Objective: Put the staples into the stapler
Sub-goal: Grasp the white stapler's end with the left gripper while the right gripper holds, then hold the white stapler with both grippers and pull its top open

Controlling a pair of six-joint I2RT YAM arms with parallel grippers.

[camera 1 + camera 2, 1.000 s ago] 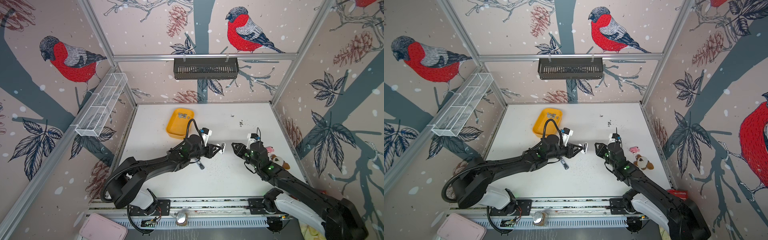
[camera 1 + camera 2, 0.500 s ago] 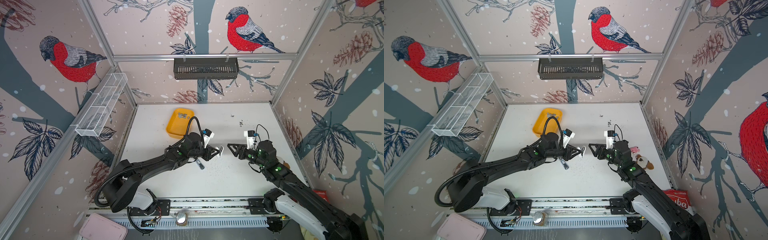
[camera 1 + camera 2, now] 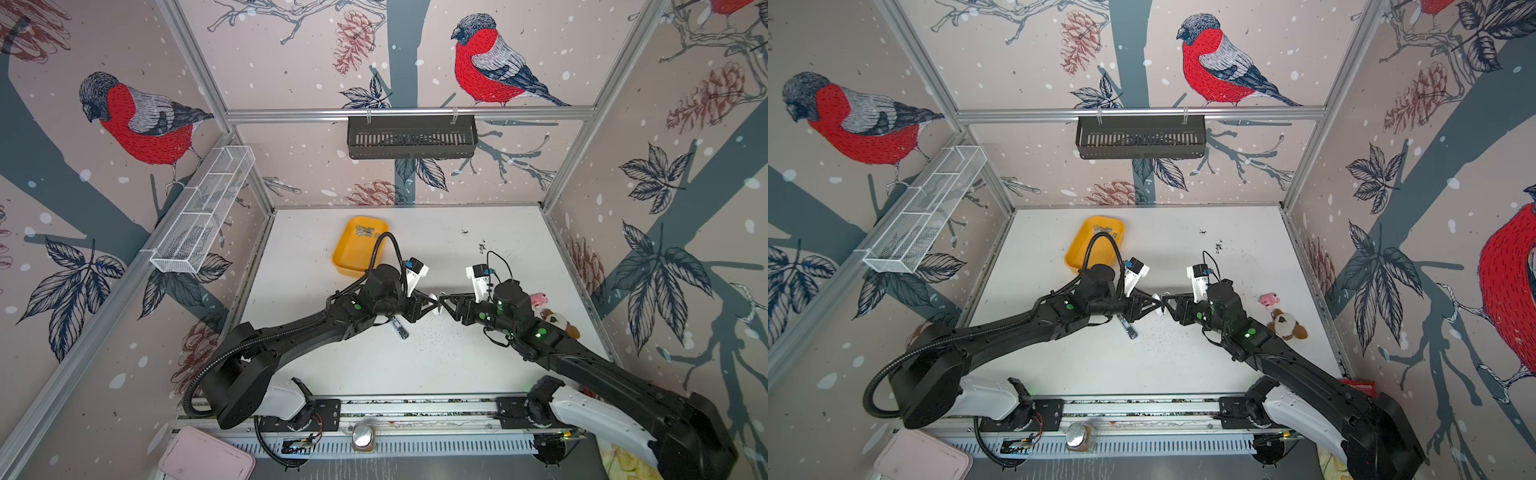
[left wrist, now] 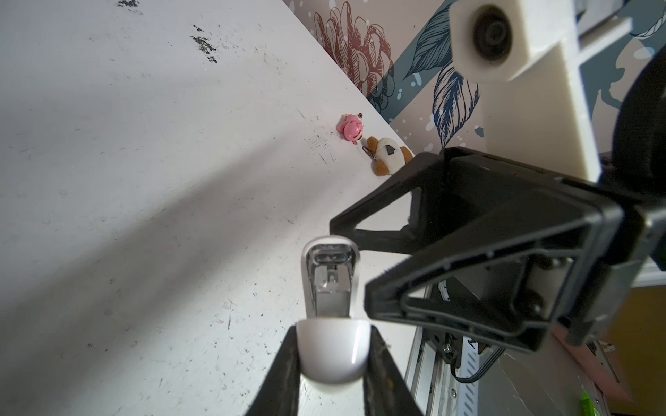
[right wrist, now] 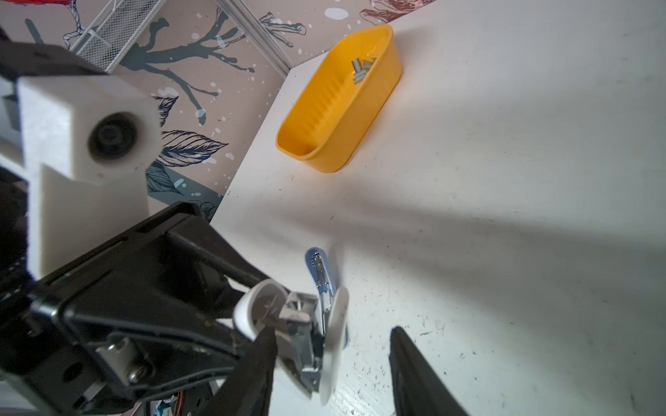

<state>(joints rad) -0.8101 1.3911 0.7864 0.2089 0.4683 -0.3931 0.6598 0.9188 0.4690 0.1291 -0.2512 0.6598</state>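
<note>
**Stapler gripped mid-desk, staples lying back in the tray**

The staples are lying as a small heap of silver-grey strips at the far end of the yellow tray. The tray is sitting toward the back left of the desk, well apart from both hands.

The stapler is being held above the middle of the desk, hinged open with its metal channel showing. The left hand is clenching the stapler's rounded white end between its two fingers.

The right hand is facing it tip to tip in both top views, released, with its jaws half open. In the right wrist view one of its fingers is sitting right by the open metal part, though contact cannot be told, and the other is standing clear.

A pink toy and a brown-and-white plush toy are lying beside the right arm. Dark specks are dotting the desk farther back.
</note>
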